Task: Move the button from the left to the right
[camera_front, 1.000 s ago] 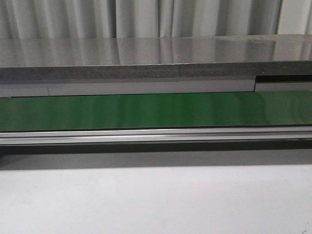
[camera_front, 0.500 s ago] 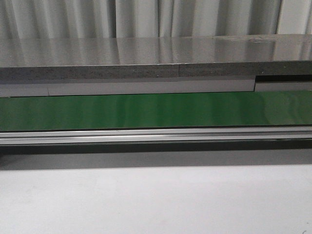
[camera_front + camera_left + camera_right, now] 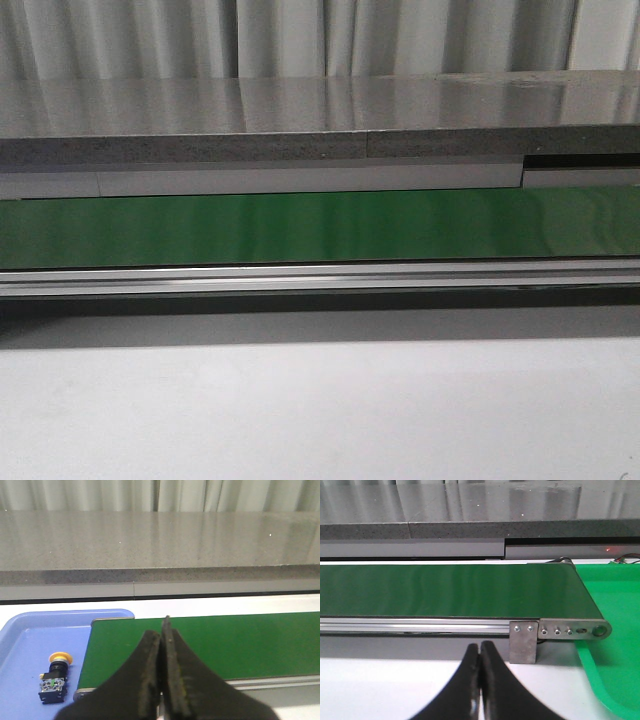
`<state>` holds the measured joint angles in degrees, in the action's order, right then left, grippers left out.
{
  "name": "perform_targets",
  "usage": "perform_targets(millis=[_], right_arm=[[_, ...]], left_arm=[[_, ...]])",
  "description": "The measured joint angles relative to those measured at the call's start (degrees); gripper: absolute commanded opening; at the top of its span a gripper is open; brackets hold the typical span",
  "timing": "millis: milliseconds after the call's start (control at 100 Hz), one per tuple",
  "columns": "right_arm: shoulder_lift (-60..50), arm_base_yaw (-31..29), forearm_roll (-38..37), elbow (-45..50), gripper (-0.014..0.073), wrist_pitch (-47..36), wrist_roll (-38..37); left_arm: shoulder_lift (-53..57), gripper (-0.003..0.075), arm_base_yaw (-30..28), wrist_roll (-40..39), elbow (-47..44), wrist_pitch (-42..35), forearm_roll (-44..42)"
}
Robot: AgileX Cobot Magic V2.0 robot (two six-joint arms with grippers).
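Observation:
The button [image 3: 54, 677], a yellow-orange cap on a black body, lies in a blue tray [image 3: 30, 645] beside the end of the green belt [image 3: 200, 645], seen only in the left wrist view. My left gripper [image 3: 161, 630] is shut and empty, over the belt's near edge, apart from the button. My right gripper [image 3: 480, 650] is shut and empty above the white table, in front of the belt's other end [image 3: 470, 590]. The front view shows the belt [image 3: 320, 228] with no button and no gripper.
A green tray [image 3: 615, 645] lies past the belt's end in the right wrist view. A metal rail [image 3: 420, 626] and bracket [image 3: 523, 642] front the belt. A grey counter [image 3: 320, 120] runs behind it, curtains beyond. White tabletop [image 3: 320, 410] lies in front.

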<state>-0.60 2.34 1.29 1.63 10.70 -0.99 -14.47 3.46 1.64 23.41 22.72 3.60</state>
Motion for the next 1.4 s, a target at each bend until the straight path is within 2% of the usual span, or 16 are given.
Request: perform_targets(millis=[230, 330, 610, 1060, 1110, 1180, 1300, 1370, 1400], right_arm=[[0.0, 0.0, 0.0, 0.0, -0.0068, 0.0, 0.0], [0.0, 0.0, 0.0, 0.0, -0.0068, 0.0, 0.0], [0.0, 0.0, 0.0, 0.0, -0.0068, 0.0, 0.0], [0.0, 0.0, 0.0, 0.0, -0.0068, 0.0, 0.0], [0.0, 0.0, 0.0, 0.0, -0.0068, 0.0, 0.0], [0.0, 0.0, 0.0, 0.0, -0.0068, 0.0, 0.0], [0.0, 0.0, 0.0, 0.0, -0.0068, 0.0, 0.0], [0.0, 0.0, 0.0, 0.0, -0.0068, 0.0, 0.0], [0.0, 0.0, 0.0, 0.0, -0.0068, 0.0, 0.0]], left_arm=[[-14.5, -0.002, 0.0, 0.0, 13.7, 15.8, -3.2], [-20.1, -0.002, 0.0, 0.0, 17.8, 19.9, -3.6], [-28.2, -0.002, 0.0, 0.0, 19.7, 22.4, -2.3], [-29.1, -0.0006, 0.0, 0.0, 19.7, 22.8, -2.2], [-29.1, 0.0036, 0.0, 0.0, 19.7, 22.8, -2.2], [-29.1, 0.0152, 0.0, 0.0, 19.7, 22.8, -2.2], [-29.1, 0.0453, 0.0, 0.0, 19.7, 22.9, -2.2], [-29.1, 0.0594, 0.0, 0.0, 19.7, 22.9, -2.2], [-29.1, 0.0631, 0.0, 0.0, 19.7, 22.9, -2.2]])
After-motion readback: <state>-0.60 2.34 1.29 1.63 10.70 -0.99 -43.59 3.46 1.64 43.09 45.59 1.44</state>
